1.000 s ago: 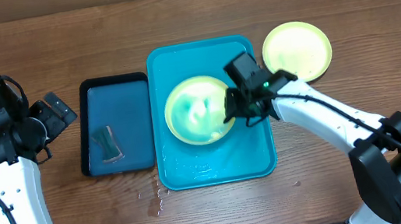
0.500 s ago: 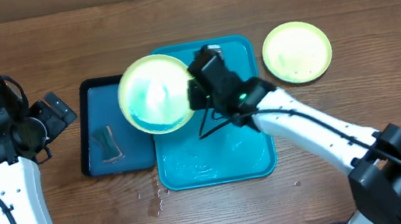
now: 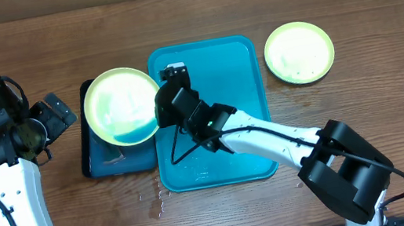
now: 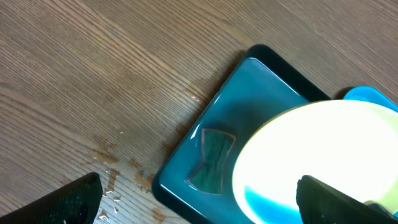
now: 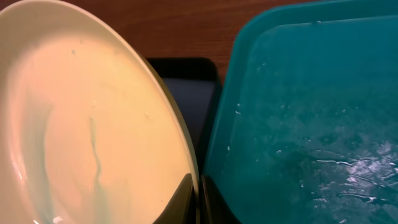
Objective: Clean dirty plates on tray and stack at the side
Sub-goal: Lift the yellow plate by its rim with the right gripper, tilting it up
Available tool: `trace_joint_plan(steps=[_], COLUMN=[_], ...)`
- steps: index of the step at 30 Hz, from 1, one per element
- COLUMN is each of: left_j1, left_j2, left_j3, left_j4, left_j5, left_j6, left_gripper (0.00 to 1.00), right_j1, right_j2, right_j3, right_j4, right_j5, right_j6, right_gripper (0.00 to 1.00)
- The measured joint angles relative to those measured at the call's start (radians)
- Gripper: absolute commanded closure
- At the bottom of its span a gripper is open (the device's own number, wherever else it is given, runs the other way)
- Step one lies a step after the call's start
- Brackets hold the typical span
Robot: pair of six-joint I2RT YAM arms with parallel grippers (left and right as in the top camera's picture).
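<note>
A wooden table seen from above, with a large turquoise tray (image 3: 249, 82) at its centre, wet and streaked but bare of plates. The right gripper (image 3: 163, 106) reaches across the tray's left edge and is pinched on the rim of a yellow-green plate (image 3: 120, 107). It holds the plate off the tray's left side, above a smaller dark navy tray (image 3: 92, 93) that lies just beside the turquoise one. A small bow-tie-shaped object (image 4: 211, 158) lies in the navy tray. The held plate is round, so it has no long axis. Its face is turned upward, seemingly tipped a little, with a blue film pooled toward its near edge, so I judge it not yet clean. A second plate (image 3: 299, 52) lies flat on the table off the tray's far right corner, face up and pale. It looks finished, though I cannot tell whether another plate lies beneath it. The left gripper (image 3: 54, 118) hangs well to the left of both trays, jaws spread wide and holding nothing. What remains, by my reading, is washing the held plate and stacking it by that right-hand one.
</note>
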Motion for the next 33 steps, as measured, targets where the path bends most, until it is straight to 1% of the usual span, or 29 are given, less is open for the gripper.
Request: trace_joint_plan(steps=[4,12,20,27,33], left_j1=[0.0,0.0,0.0,0.0,0.0], left_j2=[0.0,0.0,0.0,0.0,0.0], left_j3=[0.0,0.0,0.0,0.0,0.0], left_j4=[0.0,0.0,0.0,0.0,0.0], left_j5=[0.0,0.0,0.0,0.0,0.0], left_j6=[0.0,0.0,0.0,0.0,0.0], left_gripper=[0.0,0.01,0.0,0.0,0.0], right_j1=[0.013,0.013,0.013,0.013,0.013], right_j2=[0.0,0.0,0.027,0.063,0.063], right_j3=[0.0,0.0,0.001,0.002,0.002], right_j4=[0.092,0.277,0.435,0.615,0.706], right_j5=[0.034,0.072,0.111,0.114,0.127], right_j6=[-0.039,-0.211,-0.331,-0.499,-0.576], right_gripper=[0.96,0.96,0.96,0.96,0.96])
